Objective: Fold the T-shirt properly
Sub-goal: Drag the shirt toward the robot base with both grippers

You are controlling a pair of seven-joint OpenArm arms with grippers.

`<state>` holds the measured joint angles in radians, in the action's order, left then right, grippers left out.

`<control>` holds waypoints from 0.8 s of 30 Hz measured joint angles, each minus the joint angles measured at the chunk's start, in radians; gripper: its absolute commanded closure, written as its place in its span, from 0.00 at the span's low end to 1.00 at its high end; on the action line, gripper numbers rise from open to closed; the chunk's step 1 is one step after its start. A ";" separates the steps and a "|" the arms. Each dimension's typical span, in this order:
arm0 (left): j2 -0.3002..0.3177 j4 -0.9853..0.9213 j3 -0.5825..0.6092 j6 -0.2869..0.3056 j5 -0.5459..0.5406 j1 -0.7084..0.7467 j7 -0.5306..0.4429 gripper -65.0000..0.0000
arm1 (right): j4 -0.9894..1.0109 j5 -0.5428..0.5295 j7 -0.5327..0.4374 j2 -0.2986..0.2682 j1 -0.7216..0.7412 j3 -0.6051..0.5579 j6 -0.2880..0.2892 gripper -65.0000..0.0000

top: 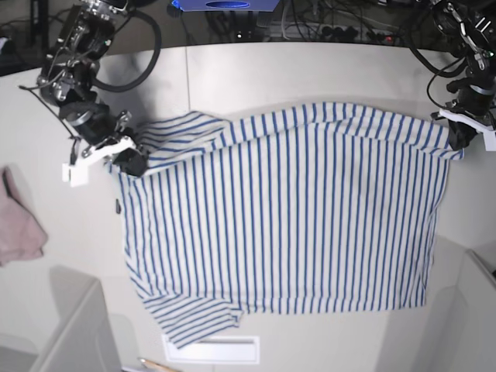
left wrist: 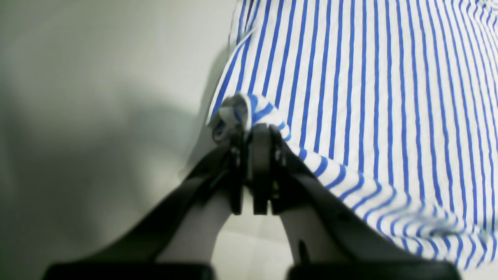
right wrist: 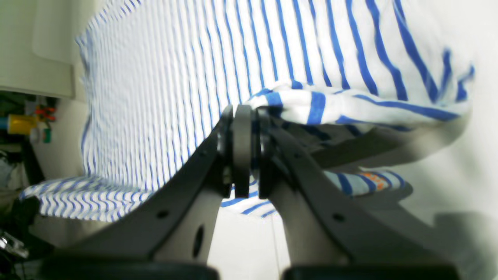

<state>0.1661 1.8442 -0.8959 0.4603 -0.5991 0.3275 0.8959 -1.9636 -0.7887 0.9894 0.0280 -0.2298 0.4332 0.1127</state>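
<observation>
The white T-shirt (top: pixel 294 209) with thin blue stripes lies spread across the table, its sleeves toward the base view's left. My left gripper (top: pixel 457 139) is at the shirt's far right corner, shut on a bunched bit of the hem. In the left wrist view that gripper (left wrist: pixel 251 130) pinches the striped fabric (left wrist: pixel 369 97). My right gripper (top: pixel 132 163) is shut on the shirt's upper left corner by the shoulder. The right wrist view shows that gripper (right wrist: pixel 243 112) closed on a fold of the T-shirt (right wrist: pixel 319 105), lifted well off the table.
A pinkish cloth (top: pixel 19 225) lies at the left table edge. Grey bin-like edges (top: pixel 77 325) sit at the front left and another (top: pixel 480 271) at the front right. Cables and equipment (top: pixel 325 23) run behind the table's far edge.
</observation>
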 measured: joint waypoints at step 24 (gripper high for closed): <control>0.090 -0.200 0.089 -0.135 0.000 -0.161 0.003 1.00 | 0.360 0.002 0.025 -0.019 0.324 -0.005 -0.076 1.00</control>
<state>0.2558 1.6447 -0.8070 0.3248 -0.5995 0.1665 0.8986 -1.6035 -0.7864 1.0142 0.0090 0.0944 0.4282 0.0368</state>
